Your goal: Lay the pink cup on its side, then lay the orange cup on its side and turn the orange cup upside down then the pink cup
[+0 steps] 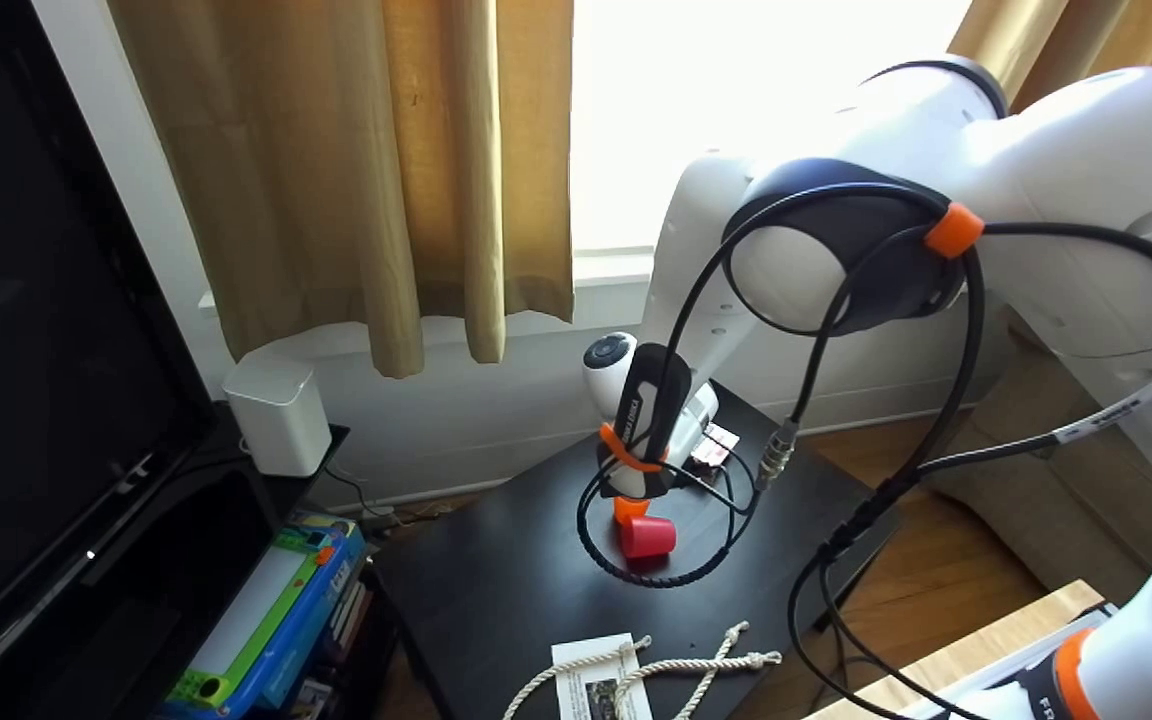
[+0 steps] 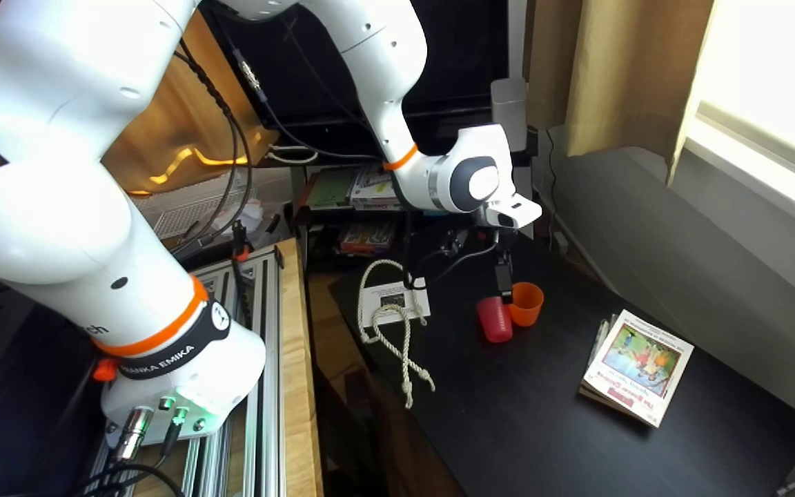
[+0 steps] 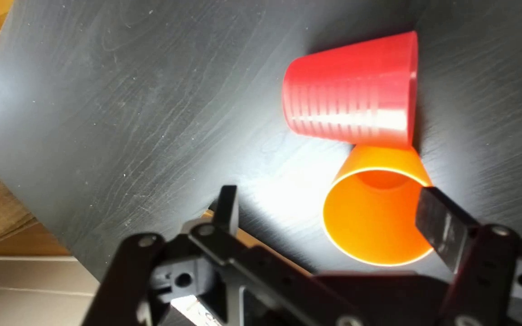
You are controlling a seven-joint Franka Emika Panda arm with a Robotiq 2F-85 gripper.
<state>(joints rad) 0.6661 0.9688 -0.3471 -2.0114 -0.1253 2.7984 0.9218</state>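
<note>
— Seeing into the orange cup (image 3: pixel 374 222)?
— In the wrist view, down to bare plastic. Standing upright on the table (image 3: pixel 152 113), just beside the pink cup (image 3: pixel 351 90).
— And into that?
— Barely: lying on its side, mouth-away in one exterior view.
— Grasping with the gripper (image 3: pixel 328 199)?
— Released, spread wide; in an exterior view, largely hidden behind the robot's wrist (image 1: pixel 644 410).
</note>
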